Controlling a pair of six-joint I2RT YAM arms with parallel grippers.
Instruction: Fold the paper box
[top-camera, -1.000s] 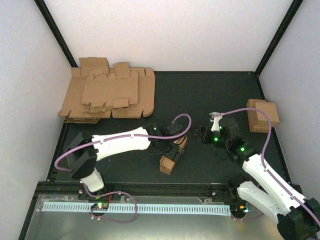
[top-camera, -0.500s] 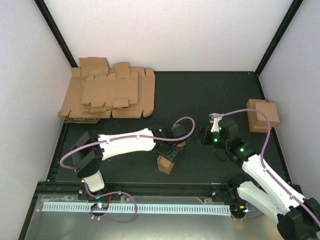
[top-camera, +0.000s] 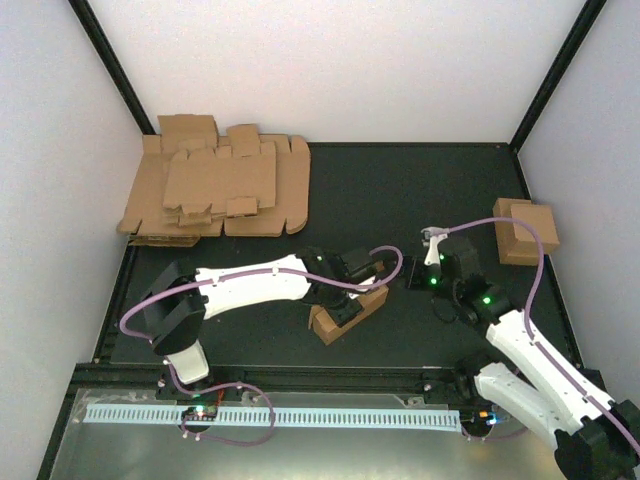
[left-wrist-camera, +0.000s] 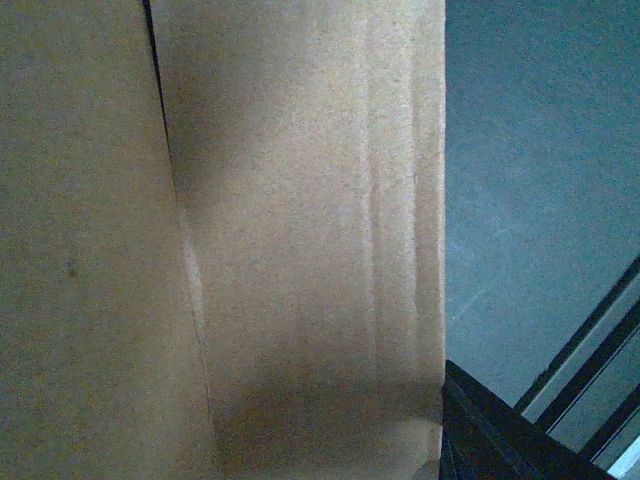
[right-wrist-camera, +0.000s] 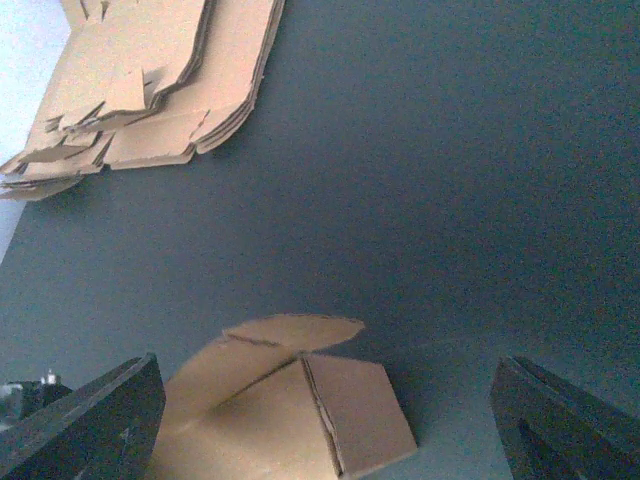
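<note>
the left fingers (top-camera: 352, 298) are down on the paper box (top-camera: 328, 324), which lies on the dark table (top-camera: 400, 190) as a long, low, partly folded shape, angled so that one end points toward the right fingers (top-camera: 410, 272). in the left wrist view brown cardboard (left-wrist-camera: 300, 250) fills nearly everything right in front of the left fingers, with a crease line running down it and only one dark finger (left-wrist-camera: 490, 435) showing at the lower corner (so whether these fingers are clamped on the box or merely against it cannot be told).

the right fingers hang spread wide and hold nothing; they are near the box's end but apart from it. from their own camera the box (right-wrist-camera: 290, 400) sits just ahead of them, low between the two fingers, its flaps meeting in a shallow peak with one rounded tab standing out behind.

well beyond the left fingers, in the far corner, lies a pile of flat cardboard blanks (top-camera: 215, 190). off to the outer side of the right fingers, by the wall, are some folded brown boxes (top-camera: 525, 230).
</note>
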